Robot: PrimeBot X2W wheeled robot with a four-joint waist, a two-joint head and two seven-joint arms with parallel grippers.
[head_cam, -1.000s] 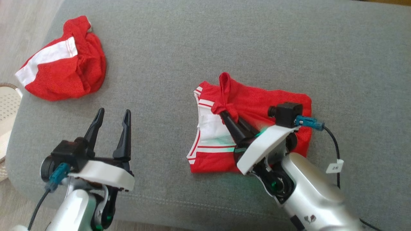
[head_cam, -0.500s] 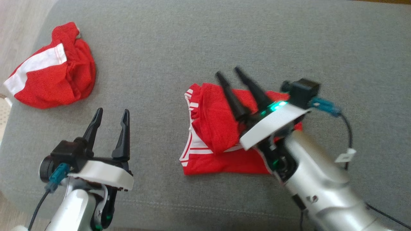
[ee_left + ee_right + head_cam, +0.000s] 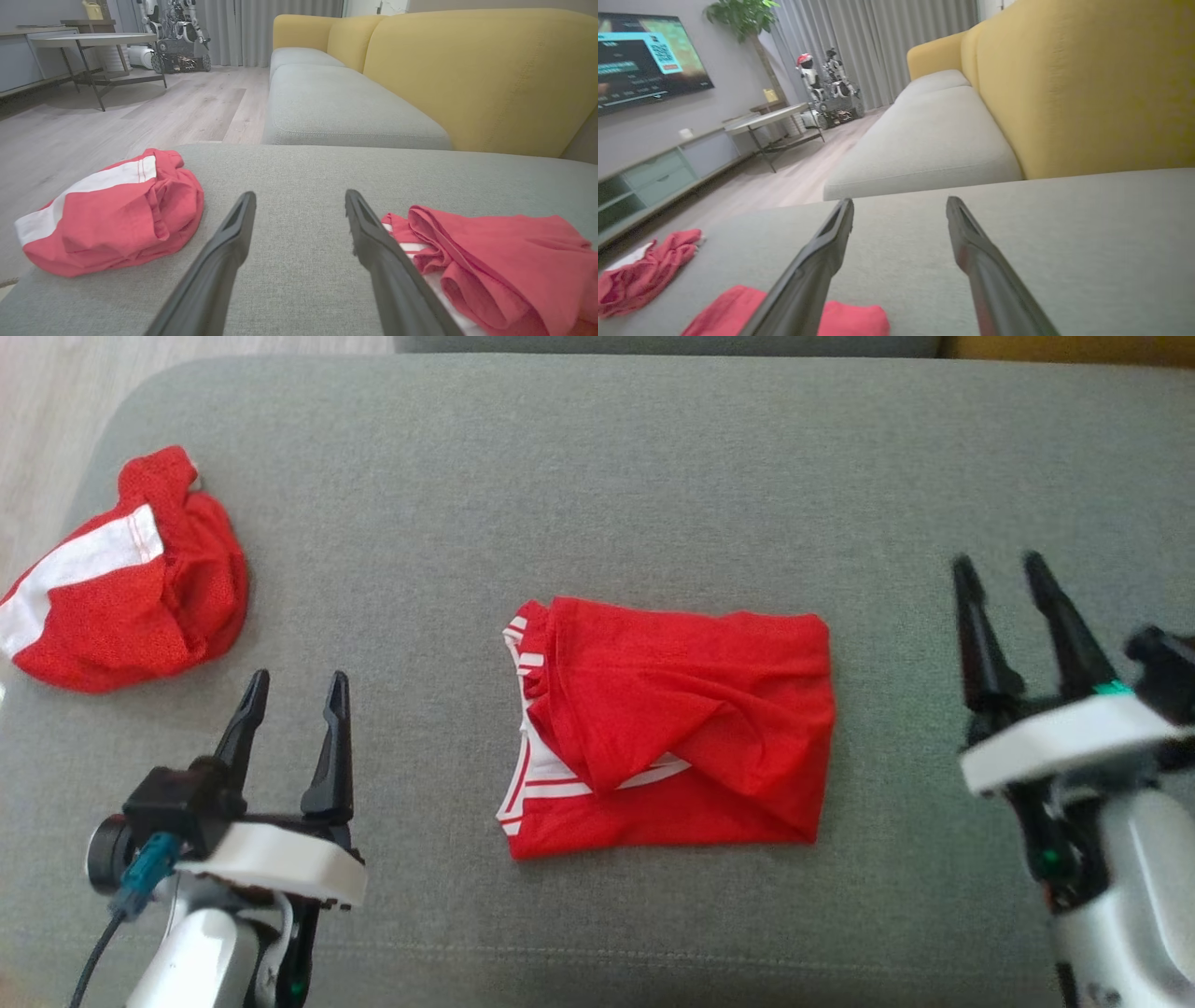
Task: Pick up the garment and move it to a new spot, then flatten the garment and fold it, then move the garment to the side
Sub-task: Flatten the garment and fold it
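1. Both claws stand with fingers apart and hold nothing. In the head view the left gripper (image 3: 297,679) is at seven o'clock and the right gripper (image 3: 997,563) at three o'clock, each well apart from the cloth.
2. The folded garment (image 3: 672,728) lies at the centre of the grey cushion (image 3: 597,476), red, with white stripes showing at its nine o'clock edge.
3. Risk: the top layer looks loose and puckered. A pinch on that layer alone would likely peel the fold open when the garment is moved aside. Dragging it across the cushion's weave could do the same.
4. Count: two grippers; two red garments, one folded and one crumpled garment (image 3: 121,588) at ten o'clock; one cushion.
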